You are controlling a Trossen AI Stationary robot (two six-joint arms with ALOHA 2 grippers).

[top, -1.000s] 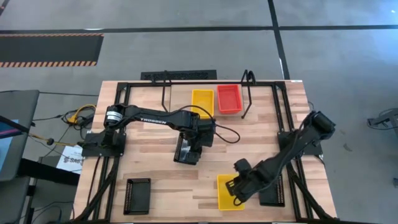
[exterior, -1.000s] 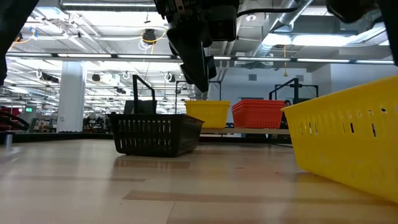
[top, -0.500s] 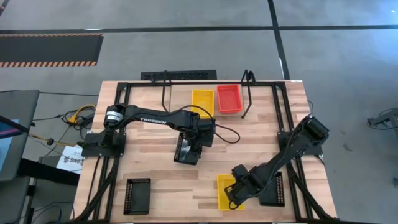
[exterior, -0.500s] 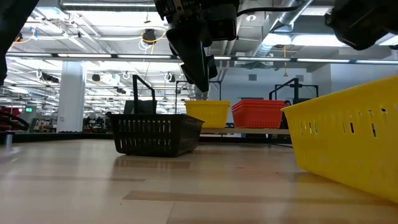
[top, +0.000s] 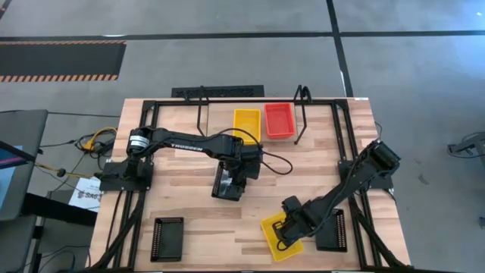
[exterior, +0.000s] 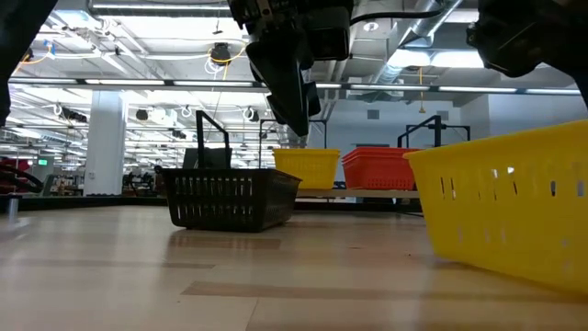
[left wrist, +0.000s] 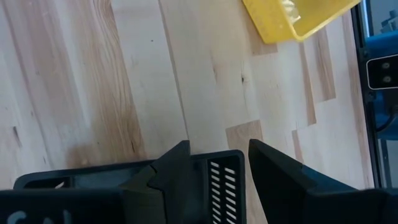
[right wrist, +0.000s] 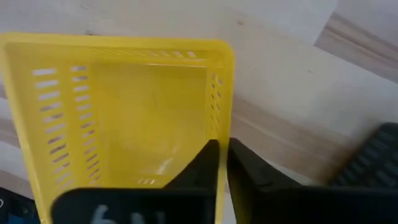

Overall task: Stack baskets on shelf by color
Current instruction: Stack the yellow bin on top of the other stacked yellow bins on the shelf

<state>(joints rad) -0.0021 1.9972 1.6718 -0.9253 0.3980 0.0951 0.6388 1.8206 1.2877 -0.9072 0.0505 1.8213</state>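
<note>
Right wrist view: my right gripper point(right wrist: 222, 163) has its fingers point(right wrist: 202, 163) slightly open around the side wall of a yellow basket point(right wrist: 124, 112), one finger inside, one outside. High view puts that yellow basket point(top: 279, 235) at the front edge of the worktop point(top: 182, 189), skewed, with a black basket point(top: 333, 230) just beside it. Left gripper point(top: 227, 186) sits mid-worktop over another black basket point(left wrist: 211, 180); its fingers point(left wrist: 273, 171) are spread, hovering above that basket's end wall, not clamped. Third black basket point(top: 167, 237) lies at the front left corner. On the shelf point(top: 250, 98) at the back, a yellow basket point(top: 246, 123) and a red basket point(top: 279, 120) sit side by side. Worktop is pale butcher-block wood. Low view shows a big open hall behind, with ceiling ducts and strip lights. Baskets are shallow, slotted-wall plastic.
</note>
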